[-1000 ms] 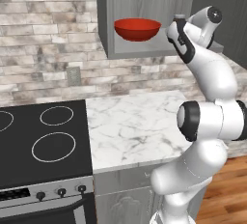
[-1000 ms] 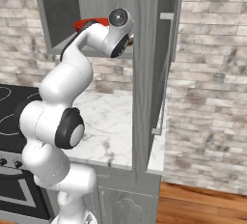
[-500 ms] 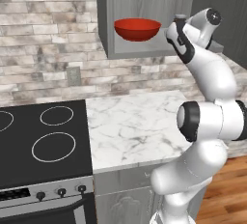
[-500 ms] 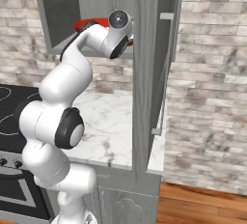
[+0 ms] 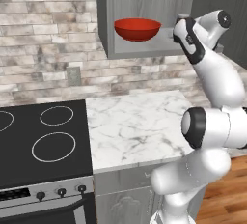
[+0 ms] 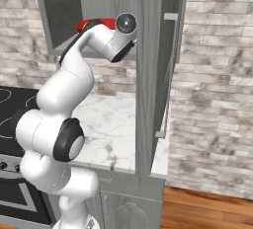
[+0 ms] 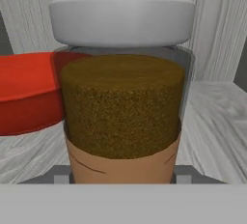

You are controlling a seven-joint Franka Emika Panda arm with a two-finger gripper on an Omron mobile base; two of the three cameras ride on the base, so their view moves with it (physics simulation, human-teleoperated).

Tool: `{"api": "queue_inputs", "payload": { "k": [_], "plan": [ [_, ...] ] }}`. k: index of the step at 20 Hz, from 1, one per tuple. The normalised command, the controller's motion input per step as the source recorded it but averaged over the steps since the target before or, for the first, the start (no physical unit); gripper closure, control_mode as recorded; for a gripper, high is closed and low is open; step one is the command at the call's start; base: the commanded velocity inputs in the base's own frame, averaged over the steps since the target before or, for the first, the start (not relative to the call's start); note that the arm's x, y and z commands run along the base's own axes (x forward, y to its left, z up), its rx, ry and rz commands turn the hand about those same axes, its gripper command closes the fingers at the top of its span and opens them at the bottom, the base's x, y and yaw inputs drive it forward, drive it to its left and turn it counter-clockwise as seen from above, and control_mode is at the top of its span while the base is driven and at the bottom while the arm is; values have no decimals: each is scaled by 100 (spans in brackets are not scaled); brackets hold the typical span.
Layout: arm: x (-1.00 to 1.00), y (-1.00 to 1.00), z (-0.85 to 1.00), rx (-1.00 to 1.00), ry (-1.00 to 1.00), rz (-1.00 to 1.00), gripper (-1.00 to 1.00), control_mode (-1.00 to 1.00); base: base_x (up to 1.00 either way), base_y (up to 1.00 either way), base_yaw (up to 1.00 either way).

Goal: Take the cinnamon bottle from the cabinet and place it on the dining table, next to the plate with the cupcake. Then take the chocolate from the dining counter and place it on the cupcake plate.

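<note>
Inside the open wall cabinet [image 5: 144,6]: end effector [image 5: 179,27] raised to shelf level; its finger spread cannot be told. Directly before it, upright on the shelf, cinnamon bottle [image 7: 123,90], clear glass, white cap, brown powder, tan label band. Just beside the bottle, red bowl [image 5: 137,29]. Below: marble counter [image 5: 135,124], black stovetop [image 5: 41,141] to its left.

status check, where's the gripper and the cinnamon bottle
Gripper inside wall cabinet, grip state unclear. Clear white-capped cinnamon bottle upright between fingertips, on shelf. Red bowl close beside it.
</note>
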Motion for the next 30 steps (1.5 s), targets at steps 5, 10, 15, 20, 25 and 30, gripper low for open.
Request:
{"api": "queue_inputs", "payload": {
  "k": [5, 10, 15, 20, 25, 30],
  "plan": [
    [-56, 21, 8, 0, 0, -4, 100, -100, 0, 0, 0],
    [-53, 34, 13, -5, 0, -6, 100, -100, 0, 0, 0],
    [-52, 48, 2, -8, 0, -9, 100, -100, 0, 0, 0],
    [-60, 46, 0, -2, 0, -11, 100, -100, 0, 0, 0],
    [-65, 39, 0, 0, -1, -10, 100, -100, 0, 0, 0],
    [-63, 37, -1, 0, -1, -10, 100, -100, 0, 0, 0]
  ]
}}
